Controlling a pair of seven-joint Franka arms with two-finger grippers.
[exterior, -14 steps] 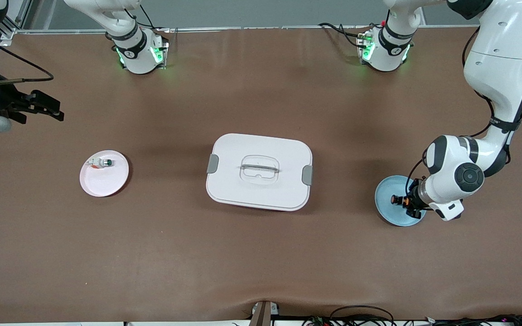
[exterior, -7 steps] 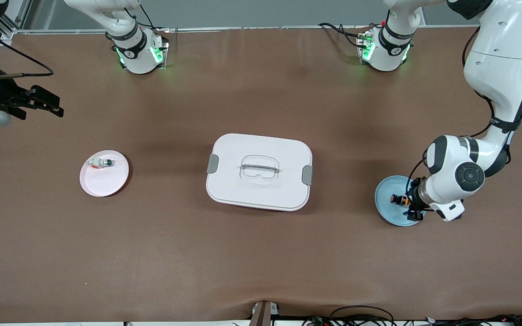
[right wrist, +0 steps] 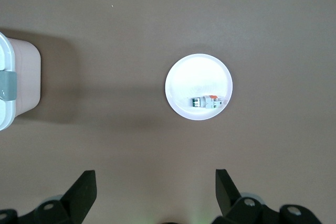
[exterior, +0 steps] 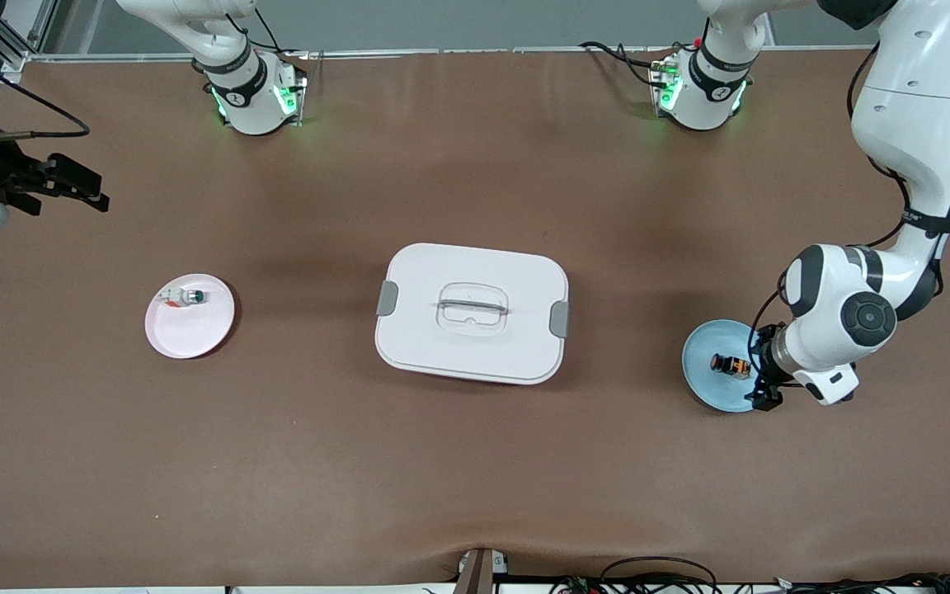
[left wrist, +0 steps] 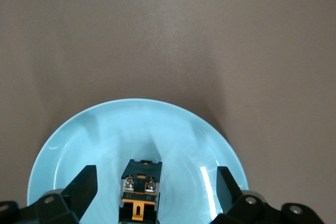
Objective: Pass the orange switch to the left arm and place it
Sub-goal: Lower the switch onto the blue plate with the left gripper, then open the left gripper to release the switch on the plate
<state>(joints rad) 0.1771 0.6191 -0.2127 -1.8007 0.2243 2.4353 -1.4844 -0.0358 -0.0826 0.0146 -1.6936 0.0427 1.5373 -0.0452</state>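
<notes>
- Now, on the blue plate at the left arm's end of the table, the orange switch lies on its side, ungripped.
- Left gripper sits low over that plate, its jaws wide; in the left wrist view the fingers flank the switch without touching it.
- Right gripper hangs in the air above the right arm's end of the table, jaws wide and empty, the arm waiting.
- Between the two plates stands the box, lid on.
- A white-and-clear part with a green cap rests on the pink plate toward the right arm's end.
</notes>
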